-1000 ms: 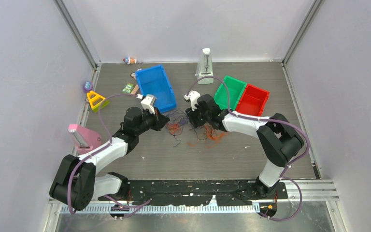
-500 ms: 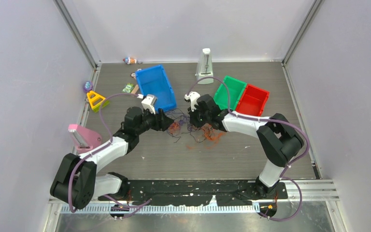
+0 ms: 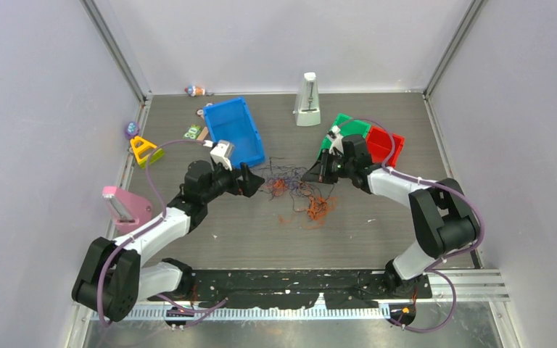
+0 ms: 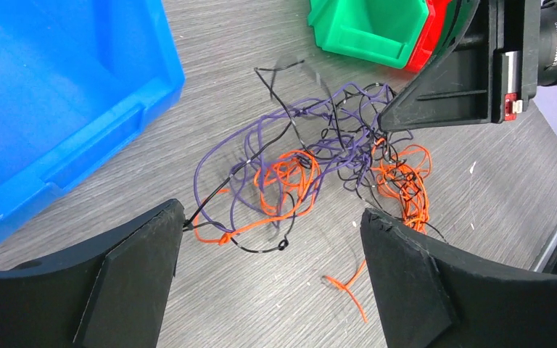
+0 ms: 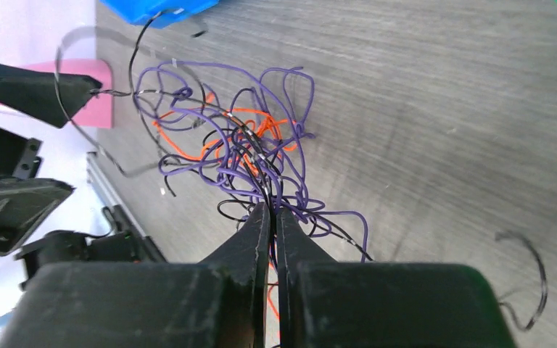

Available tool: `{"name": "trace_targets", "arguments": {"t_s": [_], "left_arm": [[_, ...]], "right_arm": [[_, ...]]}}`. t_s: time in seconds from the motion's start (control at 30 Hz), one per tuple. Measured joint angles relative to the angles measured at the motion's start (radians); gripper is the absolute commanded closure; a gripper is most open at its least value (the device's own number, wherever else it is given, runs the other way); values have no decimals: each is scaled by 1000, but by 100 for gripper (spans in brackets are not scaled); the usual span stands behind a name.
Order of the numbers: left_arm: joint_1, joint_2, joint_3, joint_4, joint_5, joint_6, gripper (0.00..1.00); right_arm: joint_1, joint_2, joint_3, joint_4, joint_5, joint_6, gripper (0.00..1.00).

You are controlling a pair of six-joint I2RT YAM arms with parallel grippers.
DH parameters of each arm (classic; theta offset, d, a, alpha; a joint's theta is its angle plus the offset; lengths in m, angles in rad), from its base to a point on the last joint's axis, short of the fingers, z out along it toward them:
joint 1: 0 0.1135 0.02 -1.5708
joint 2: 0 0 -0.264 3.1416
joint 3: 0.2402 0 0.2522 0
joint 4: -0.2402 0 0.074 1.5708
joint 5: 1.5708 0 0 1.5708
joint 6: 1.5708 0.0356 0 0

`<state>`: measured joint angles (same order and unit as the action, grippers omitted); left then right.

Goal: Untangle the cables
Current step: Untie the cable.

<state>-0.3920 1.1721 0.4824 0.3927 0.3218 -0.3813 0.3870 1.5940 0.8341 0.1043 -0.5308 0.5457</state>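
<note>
The cables [image 3: 299, 193] lie mid-table as a loose tangle of thin purple, black and orange strands [image 4: 290, 167]. My left gripper [image 3: 251, 182] stands open just left of the tangle; in the left wrist view its gripper [image 4: 272, 214] has wide-apart fingers [image 4: 138, 268], with one black strand touching the left tip. My right gripper [image 3: 312, 176] is shut on purple and black strands at the tangle's right side. The right wrist view shows this gripper [image 5: 269, 211] pinching the strands, the cables [image 5: 239, 145] fanning out beyond it.
A blue bin [image 3: 236, 130] stands behind the left gripper. Green [image 3: 352, 125] and red [image 3: 386, 145] bins sit behind the right arm. A white metronome-like object [image 3: 308, 98] stands at the back; a yellow triangle [image 3: 143, 150] and a pink object [image 3: 125, 206] sit left.
My left gripper has opened and let go of the strands. My right gripper has shut on strands and drawn them to the right, spreading the tangle wider.
</note>
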Motion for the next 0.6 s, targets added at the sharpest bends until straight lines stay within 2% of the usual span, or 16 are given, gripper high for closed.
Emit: {"name": "trace_targets", "arguments": {"t_s": [0.1,0.27,0.6], "left_arm": [[-3,-1,0,-2,-3,0,1],[-3,-2,0,-9,-27,-12,0],[-3,6,-1,-61,-28,-69,0]], "right_arm": [[-10,-22,-31,30,-38,70,95],[-4,-95,-42,53,-47,115,95],[-5,-288,-40,26,97,108,95]]}}
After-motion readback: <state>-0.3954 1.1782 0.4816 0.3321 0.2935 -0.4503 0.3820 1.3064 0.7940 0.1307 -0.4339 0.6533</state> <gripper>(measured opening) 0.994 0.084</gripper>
